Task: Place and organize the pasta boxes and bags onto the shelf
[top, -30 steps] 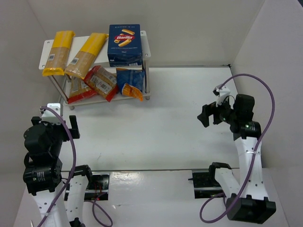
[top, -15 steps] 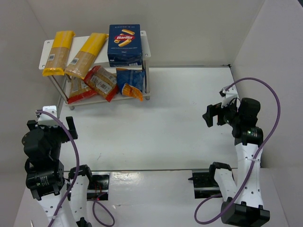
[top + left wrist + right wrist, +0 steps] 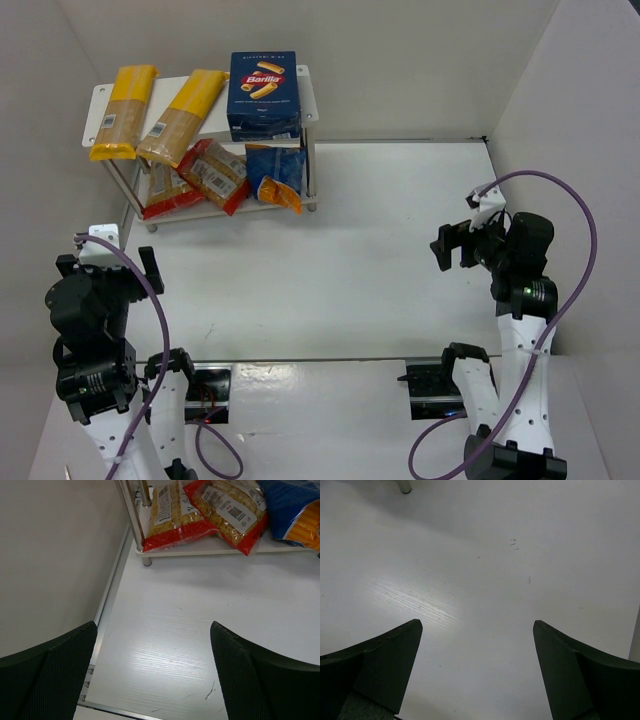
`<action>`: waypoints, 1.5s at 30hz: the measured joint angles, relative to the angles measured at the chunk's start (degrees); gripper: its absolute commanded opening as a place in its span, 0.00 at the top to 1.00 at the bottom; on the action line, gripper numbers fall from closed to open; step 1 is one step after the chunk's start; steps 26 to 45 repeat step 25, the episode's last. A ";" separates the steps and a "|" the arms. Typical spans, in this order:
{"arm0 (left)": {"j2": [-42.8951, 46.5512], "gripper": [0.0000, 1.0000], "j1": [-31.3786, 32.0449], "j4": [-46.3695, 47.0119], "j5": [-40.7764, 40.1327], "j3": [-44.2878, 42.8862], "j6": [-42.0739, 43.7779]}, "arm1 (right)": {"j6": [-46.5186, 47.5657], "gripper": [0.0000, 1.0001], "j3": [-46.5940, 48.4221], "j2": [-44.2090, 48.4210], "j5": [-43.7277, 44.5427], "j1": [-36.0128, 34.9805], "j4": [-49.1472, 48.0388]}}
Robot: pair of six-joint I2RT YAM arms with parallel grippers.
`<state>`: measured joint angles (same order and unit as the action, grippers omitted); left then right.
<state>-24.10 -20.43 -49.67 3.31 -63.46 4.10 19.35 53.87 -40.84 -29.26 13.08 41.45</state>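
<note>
The white two-tier shelf (image 3: 309, 100) stands at the back left. On its top board lie two yellow spaghetti bags (image 3: 123, 110) (image 3: 183, 115) and the dark blue Barilla box (image 3: 263, 95). On the lower board (image 3: 200, 553) are two red-orange bags (image 3: 213, 174) (image 3: 172, 515) and a blue bag (image 3: 275, 172) (image 3: 295, 502). My left gripper (image 3: 108, 268) (image 3: 153, 626) hangs open over bare table near the left wall, well in front of the shelf. Over bare table at the right, my right gripper (image 3: 455, 243) (image 3: 477, 623) is open and holds nothing.
White walls close the table in on the left, back and right. A metal rail (image 3: 320, 360) runs along the near edge by the arm bases. Purple cables (image 3: 575, 230) loop off both arms. A shelf foot (image 3: 404, 486) shows in the right wrist view.
Both arms have moved only a little: the left gripper stayed almost in place, the right one shifted right. Both stayed open. The pasta did not move.
</note>
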 measured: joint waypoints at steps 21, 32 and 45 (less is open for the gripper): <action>0.00 0.01 -0.50 0.00 0.02 0.00 0.09 | 0.04 0.00 -0.35 0.55 -0.04 0.00 -0.15; 0.00 0.01 -0.50 0.00 0.02 0.00 0.11 | 0.04 0.00 -0.35 0.55 -0.13 0.00 -0.15; 0.00 0.01 -0.50 0.00 0.02 0.00 0.11 | 0.04 0.00 -0.35 0.55 -0.13 0.00 -0.15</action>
